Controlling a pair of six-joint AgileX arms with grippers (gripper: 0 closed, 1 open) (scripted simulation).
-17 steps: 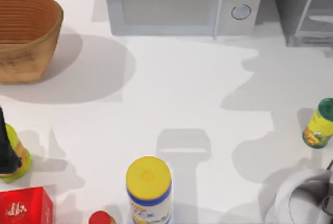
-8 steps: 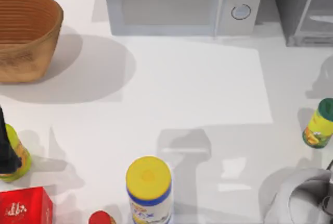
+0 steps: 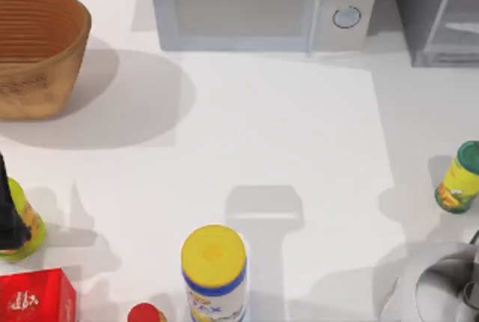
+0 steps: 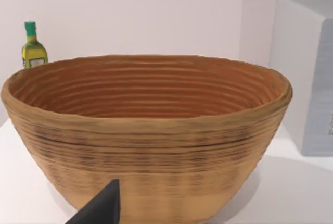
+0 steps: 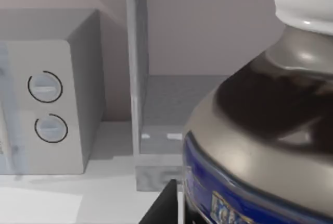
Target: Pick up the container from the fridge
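Item: container (image 5: 260, 130). Round white cap, dark body, blue label. We see it very close in the right wrist view. In the top view it is the pale round shape (image 3: 430, 288) at the table's near right corner, well apart from the fridge.

Item: fridge (image 3: 438, 15). Dark grey box at the far right of the table (image 3: 262, 135), just beside the microwave (image 3: 254, 4).

Item: right gripper (image 5: 174, 208). It sits just beside the container; we cannot tell whether it grips it.

Item: left gripper (image 4: 99, 211). It sits at the table's left edge, facing the basket (image 3: 37, 45); we cannot tell whether it is open or closed.

Other stock:
- Green-capped yellow jar (image 3: 458, 178), upright near the right edge.
- Yellow-lidded canister (image 3: 214, 269), upright at the near middle.
- Red box (image 3: 34, 296), at the near left corner.
- Green-capped bottle (image 4: 34, 47), behind the basket's rim in the left wrist view.
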